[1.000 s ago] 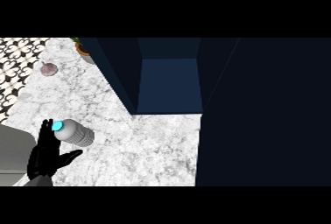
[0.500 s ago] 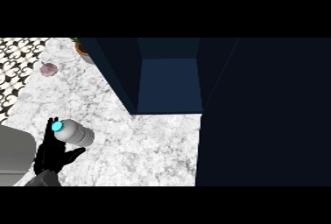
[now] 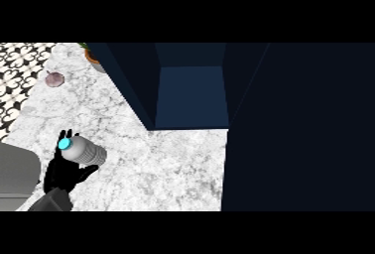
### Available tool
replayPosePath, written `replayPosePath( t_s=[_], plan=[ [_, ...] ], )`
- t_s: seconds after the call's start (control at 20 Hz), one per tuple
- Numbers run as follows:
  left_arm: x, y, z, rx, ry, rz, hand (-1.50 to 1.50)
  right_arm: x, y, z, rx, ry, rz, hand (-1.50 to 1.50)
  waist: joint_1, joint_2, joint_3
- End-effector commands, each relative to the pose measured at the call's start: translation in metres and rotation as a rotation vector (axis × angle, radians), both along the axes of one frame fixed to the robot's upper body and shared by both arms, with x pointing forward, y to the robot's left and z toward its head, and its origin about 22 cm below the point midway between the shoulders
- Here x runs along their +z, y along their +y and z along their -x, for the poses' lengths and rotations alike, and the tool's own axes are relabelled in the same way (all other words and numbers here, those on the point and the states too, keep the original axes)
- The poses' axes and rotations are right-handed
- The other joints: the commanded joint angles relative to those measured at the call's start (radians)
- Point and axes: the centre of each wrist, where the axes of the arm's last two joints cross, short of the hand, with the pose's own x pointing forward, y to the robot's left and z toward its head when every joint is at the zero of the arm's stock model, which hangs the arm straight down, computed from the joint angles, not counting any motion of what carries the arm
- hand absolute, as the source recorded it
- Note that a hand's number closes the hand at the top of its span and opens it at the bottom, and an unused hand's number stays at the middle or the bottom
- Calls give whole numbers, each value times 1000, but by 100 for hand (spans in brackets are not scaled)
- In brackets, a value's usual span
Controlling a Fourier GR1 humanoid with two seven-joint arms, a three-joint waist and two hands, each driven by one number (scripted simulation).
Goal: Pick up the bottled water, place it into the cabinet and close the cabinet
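- Head view: the left robot hand sits at the bottled water, fingers reaching up behind the bottle and thumb out at its lower side; it seems to be cupping the bottle, though contact is hard to confirm from here.
- The bottle stands upright on the marble bench, well left of the open cabinet and below its opening.
- Judgement: wrap the fingers fully around the body before lifting, then carry rightward and up into the opening, clear of the cabinet's dark door.
- The right robot hand is not visible.
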Motion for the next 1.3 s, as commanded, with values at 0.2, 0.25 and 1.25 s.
replayPosePath(
  t_s=[0.2, 0.25, 1.25],
  plan=[
    [2, -17, -15, -101, -54, 88, -150, 5, 3, 5, 15, 18, -6, -150, -4, 3, -6],
    [-9, -21, 1, -120, -57, 90, -150, -3, -9, -11, -3, 1, -5, -150, 4, 4, -5],
    [-3, -30, -12, -234, -123, 51, 150, -15, -6, -1, 11, 26, -1, -150, 3, 0, -4]
  ],
)
